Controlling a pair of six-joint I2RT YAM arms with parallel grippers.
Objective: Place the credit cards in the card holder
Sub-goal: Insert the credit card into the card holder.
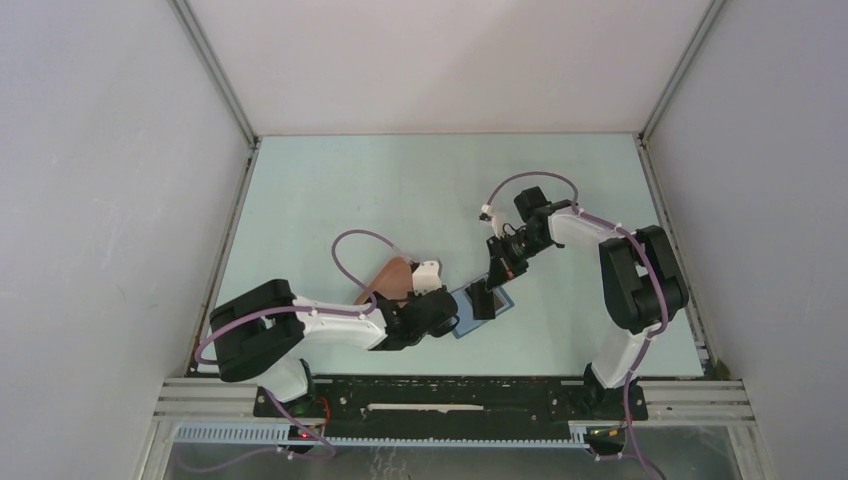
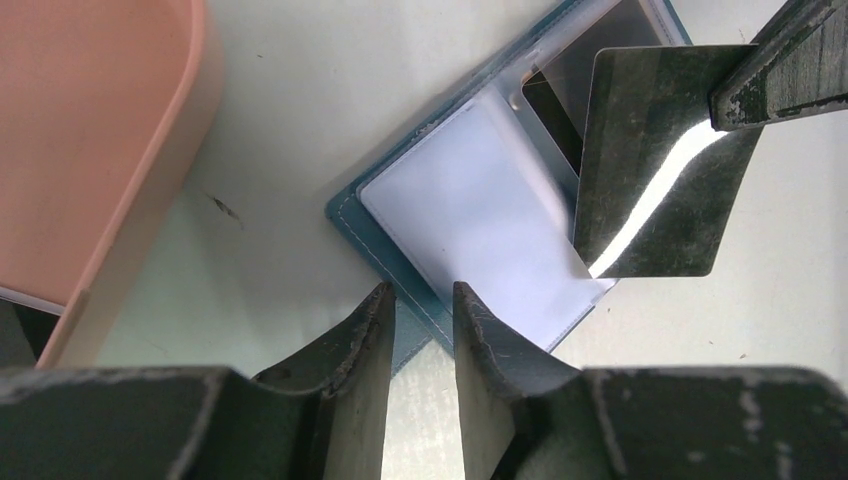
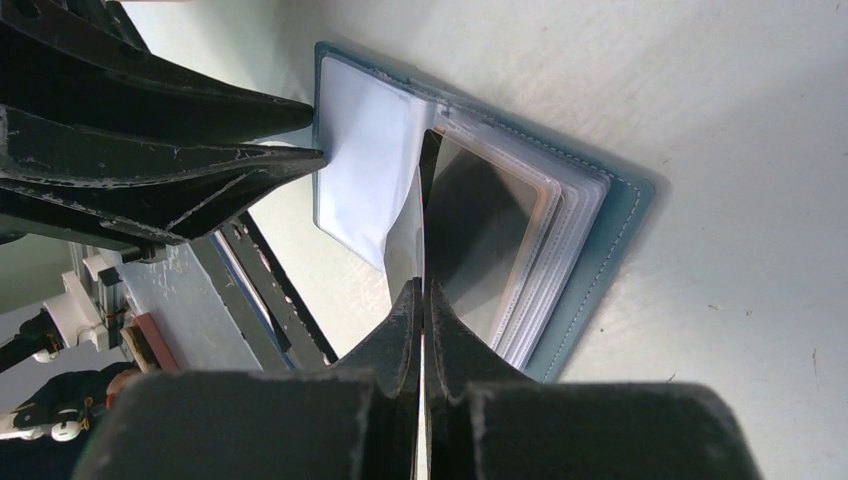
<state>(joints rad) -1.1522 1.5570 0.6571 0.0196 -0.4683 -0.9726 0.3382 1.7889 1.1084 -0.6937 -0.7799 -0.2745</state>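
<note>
Aluminium rails [image 1: 700,398] edge the near side of the pale green table [image 1: 350,190], where the left gripper [image 2: 420,295], jaws a little apart, stands at the corner of the open blue card holder [image 2: 345,215], a pink tray [image 2: 90,130] near it. Over its clear sleeves [image 2: 470,210] the right gripper [image 3: 422,290] is clamped on a black credit card [image 2: 655,150] held on edge. Beyond, the table runs to plain white walls [image 1: 450,60].
</note>
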